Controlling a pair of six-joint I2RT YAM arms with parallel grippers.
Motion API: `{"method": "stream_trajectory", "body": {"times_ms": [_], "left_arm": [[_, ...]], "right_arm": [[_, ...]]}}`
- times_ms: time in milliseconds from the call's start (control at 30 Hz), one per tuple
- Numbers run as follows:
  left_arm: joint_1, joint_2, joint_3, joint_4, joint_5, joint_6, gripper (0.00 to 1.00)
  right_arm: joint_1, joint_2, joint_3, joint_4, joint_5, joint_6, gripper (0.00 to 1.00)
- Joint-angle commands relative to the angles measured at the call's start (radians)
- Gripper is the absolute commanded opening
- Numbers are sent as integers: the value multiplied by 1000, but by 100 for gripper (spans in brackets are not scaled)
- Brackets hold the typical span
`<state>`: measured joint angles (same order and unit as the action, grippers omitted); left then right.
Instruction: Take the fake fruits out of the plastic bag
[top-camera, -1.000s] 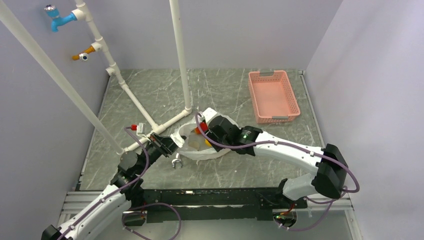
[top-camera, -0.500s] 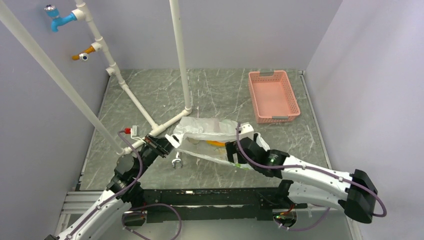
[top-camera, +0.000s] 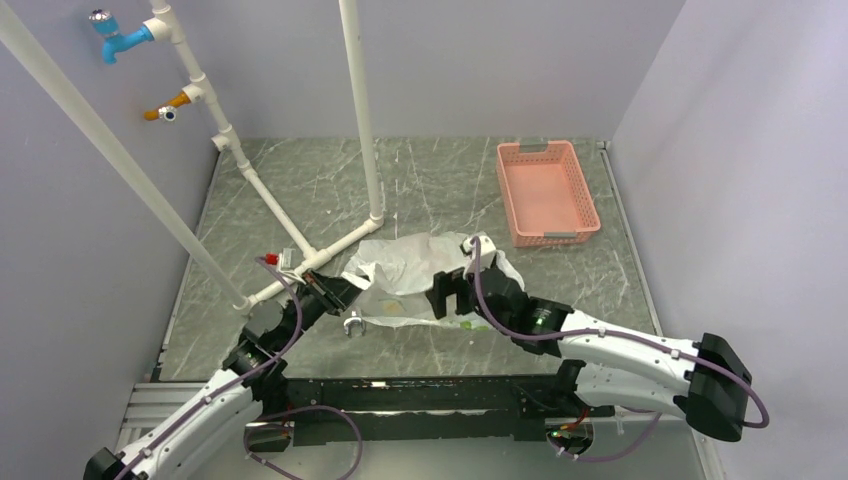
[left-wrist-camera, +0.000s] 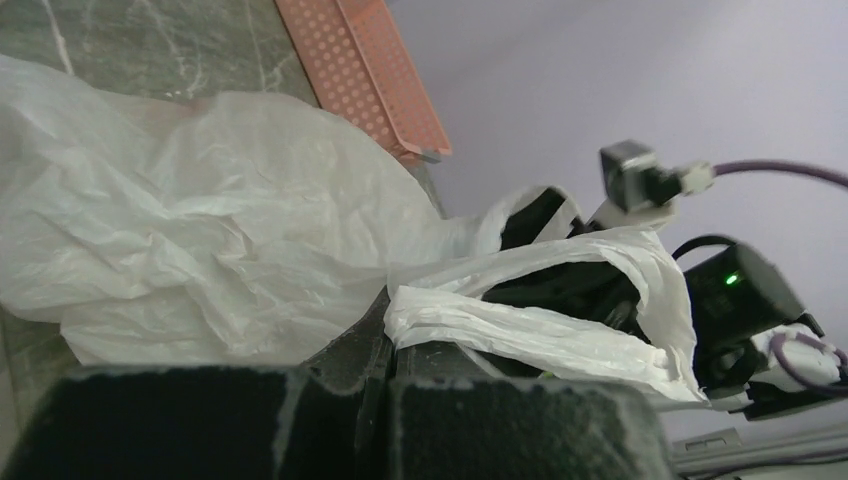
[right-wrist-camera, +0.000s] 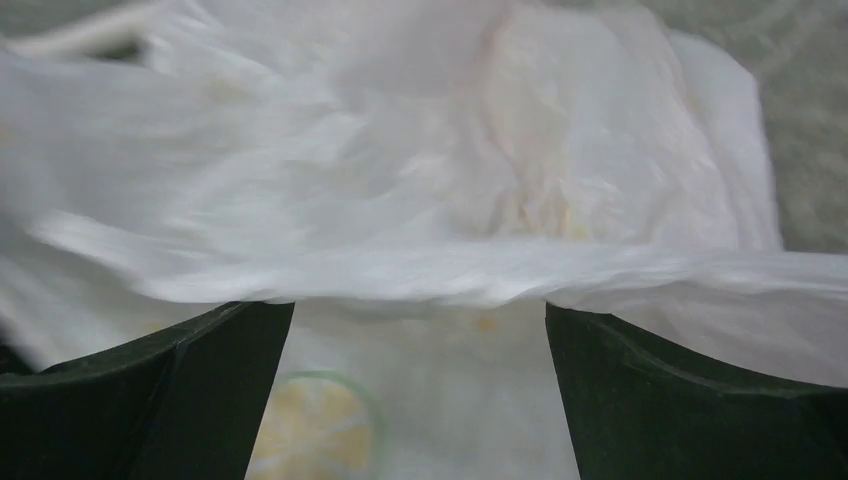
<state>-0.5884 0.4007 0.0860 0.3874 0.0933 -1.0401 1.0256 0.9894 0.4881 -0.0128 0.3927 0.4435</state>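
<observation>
Limp bag held at one edge, fruit hidden

The left gripper (top-camera: 338, 293) has its fingers pinched on the plastic bag (top-camera: 410, 255) at its 9 o'clock edge, mid-worktop (top-camera: 300, 190). The right gripper (top-camera: 447, 296) has fingers (right-wrist-camera: 150, 400) spread wide at 3 o'clock. The film looks light and slippery, so gather a fold. No fake fruits show.

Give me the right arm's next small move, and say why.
Probably ease the right hand forward, under the sheet of plastic bag draped across its open jaws. The left hand pinches the bag's left edge, so the bag looks anchored. No fruit shows in any view; only film and a yellow round print lie ahead of the right wrist camera.
</observation>
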Motion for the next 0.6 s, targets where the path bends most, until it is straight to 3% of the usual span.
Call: {"method": "stream_trajectory", "body": {"times_ms": [0,200,267,433,567], "left_arm": [[3,52,36,188,108,4,0],[3,87,13,320,146,10,0],[3,85,6,346,148,5,0],[4,64,-5,308,129,0,0],[3,46,-24,300,102,-14,0]], "right_arm": [[9,-16,152,-18,-178,-25,100],[16,43,105,246,-426,137,96],[20,86,111,270,-431,122,82],[30,168,96,242,-336,-25,34],[79,179,-10,276,-325,26,19]]}}
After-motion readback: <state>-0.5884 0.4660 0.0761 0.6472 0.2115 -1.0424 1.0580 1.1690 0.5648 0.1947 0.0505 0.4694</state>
